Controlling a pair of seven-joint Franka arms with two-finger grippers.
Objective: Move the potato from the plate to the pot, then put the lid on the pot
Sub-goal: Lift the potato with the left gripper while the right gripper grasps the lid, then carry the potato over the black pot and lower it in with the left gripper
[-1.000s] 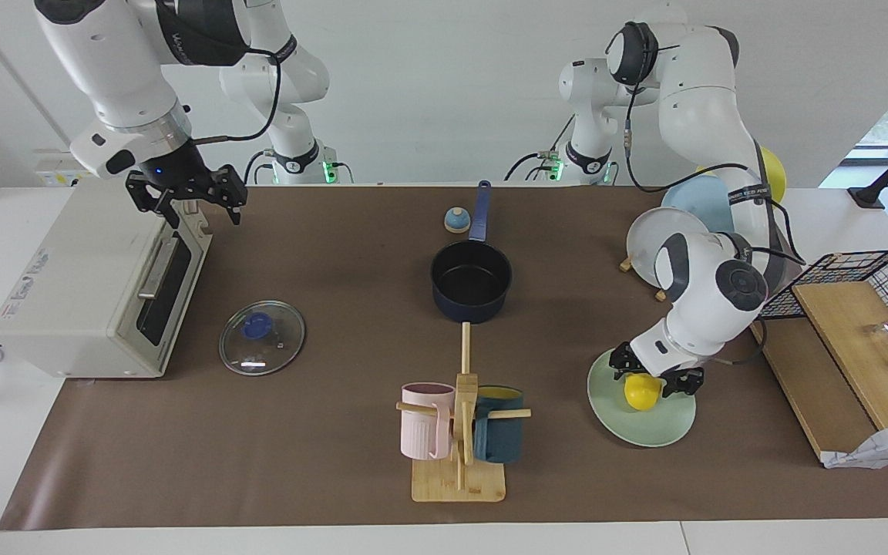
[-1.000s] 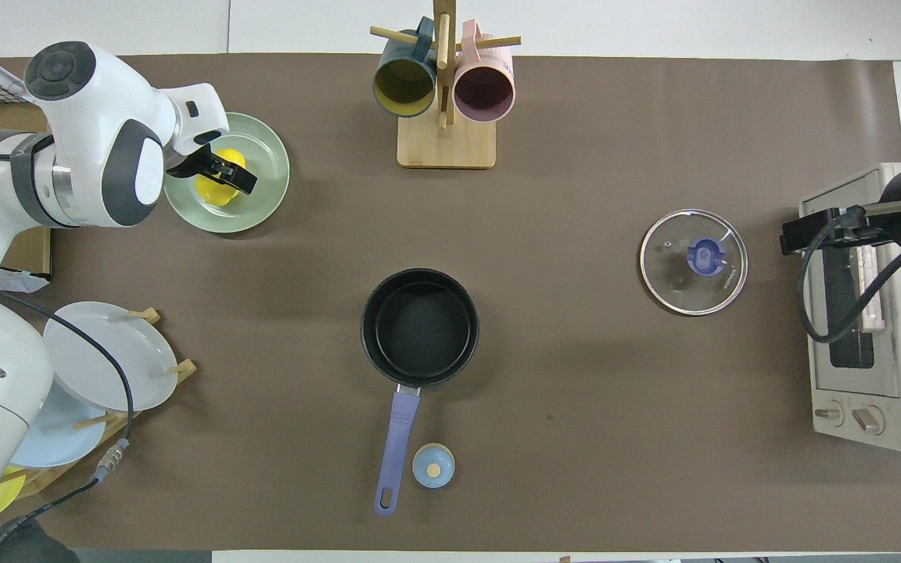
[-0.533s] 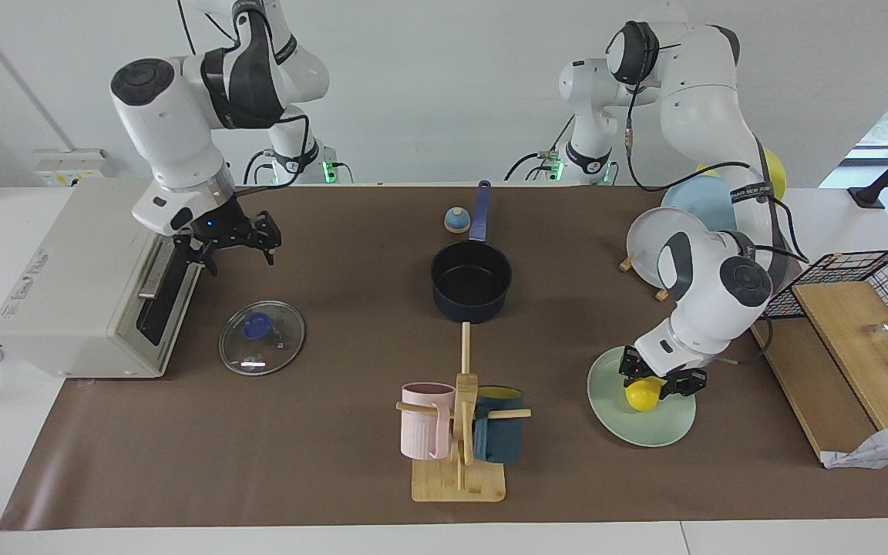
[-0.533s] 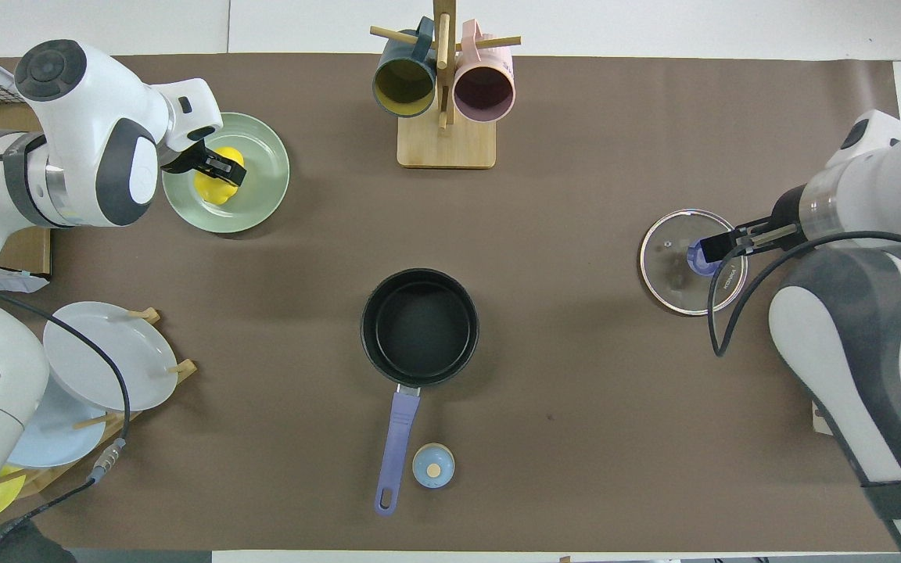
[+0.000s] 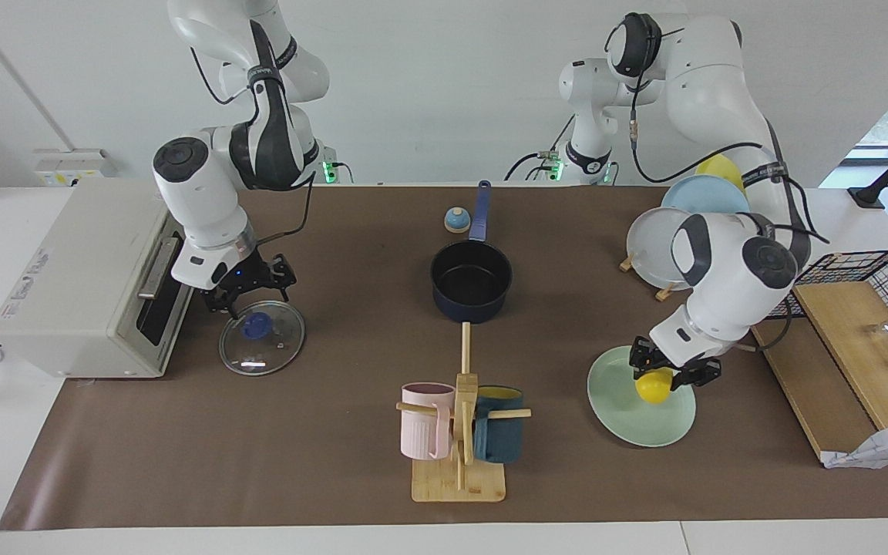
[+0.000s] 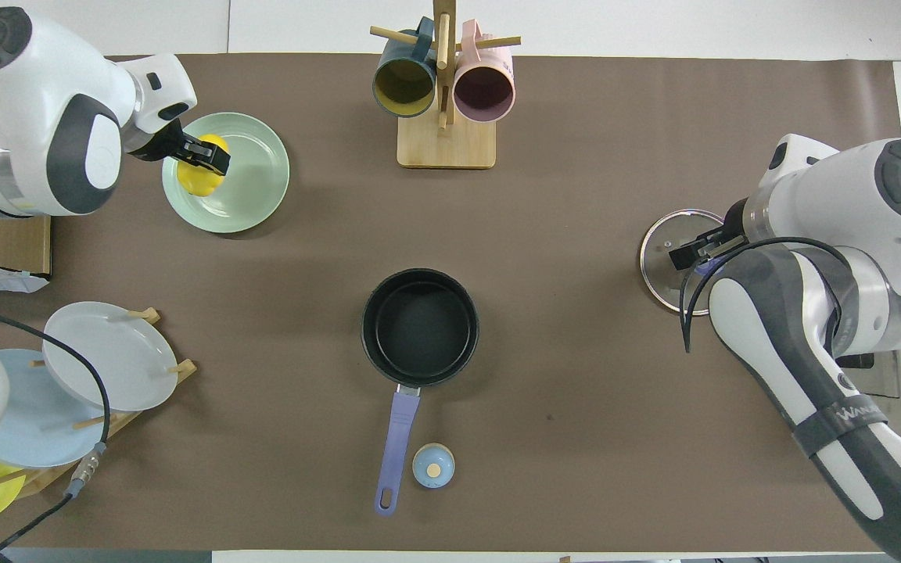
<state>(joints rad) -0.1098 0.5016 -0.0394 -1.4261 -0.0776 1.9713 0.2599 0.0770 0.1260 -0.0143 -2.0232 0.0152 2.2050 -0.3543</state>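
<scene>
- L gripper (image 5: 674, 375) clamped on glossy yellow lumpy potato (image 5: 654, 386), over pale mint-green ribbed plate (image 5: 629, 420); lift clear, carry to dark navy saucepan pot (image 5: 471, 281).
- R gripper (image 5: 247, 294) over clear glass lid w/ blue knob (image 5: 261, 338), fingers apart; centre on knob before closing.

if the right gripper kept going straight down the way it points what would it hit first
Probably the blue knob of the round clear glass lid; the right gripper hangs just over it, pointing down.

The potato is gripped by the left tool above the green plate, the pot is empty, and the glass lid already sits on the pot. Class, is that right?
One detail is wrong. In the facing view, the lid lies flat on the table beside the toaster oven, under the right tool, not on the pot. The left tool does grip the potato above the plate, and the pot is empty.
</scene>
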